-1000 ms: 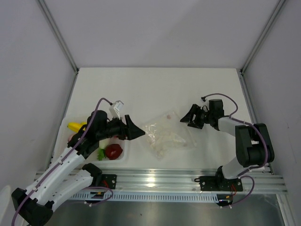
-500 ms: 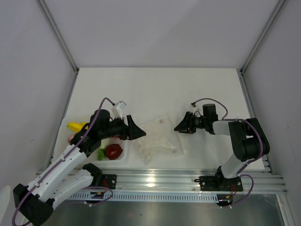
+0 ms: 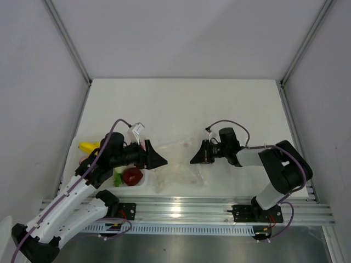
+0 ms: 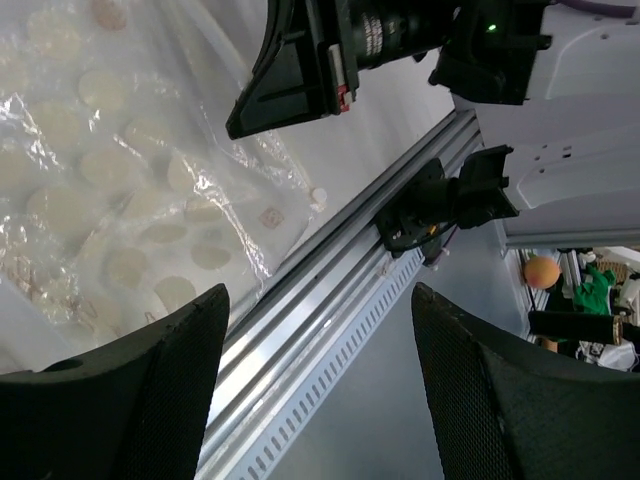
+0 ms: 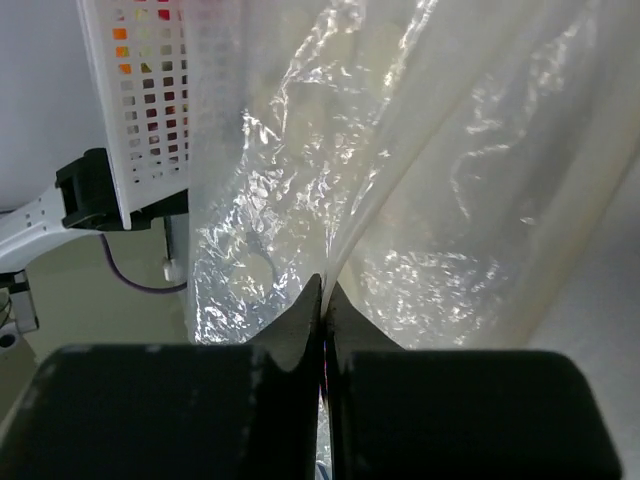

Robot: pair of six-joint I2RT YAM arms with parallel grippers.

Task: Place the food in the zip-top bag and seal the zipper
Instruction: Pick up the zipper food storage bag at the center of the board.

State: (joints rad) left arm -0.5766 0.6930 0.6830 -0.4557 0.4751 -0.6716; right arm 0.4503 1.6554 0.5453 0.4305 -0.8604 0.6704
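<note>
The clear crinkly zip-top bag [image 3: 176,165] lies crumpled on the table between my two grippers. My right gripper [image 3: 194,159] is shut on the bag's right edge; in the right wrist view its jaws [image 5: 323,292] pinch a thicker fold of the plastic [image 5: 372,200], and I cannot tell whether this is the zipper. My left gripper [image 3: 158,156] is open at the bag's left side, and nothing lies between its fingers [image 4: 130,400]. The food sits in the tray: a yellow banana [image 3: 88,146], a red apple [image 3: 132,176] and green leaves [image 3: 117,179]. My left arm hides the rest.
The shallow white tray [image 3: 74,152] stands at the left edge of the table, under my left arm. The aluminium rail [image 3: 186,207] runs along the near edge, just in front of the bag. In the left wrist view the bag [image 4: 100,180] reaches close to that rail [image 4: 330,270].
My right gripper has travelled left and shut on the bag's right edge. The bag has shifted left and bunched up. My left gripper has stayed open and has barely moved.
</note>
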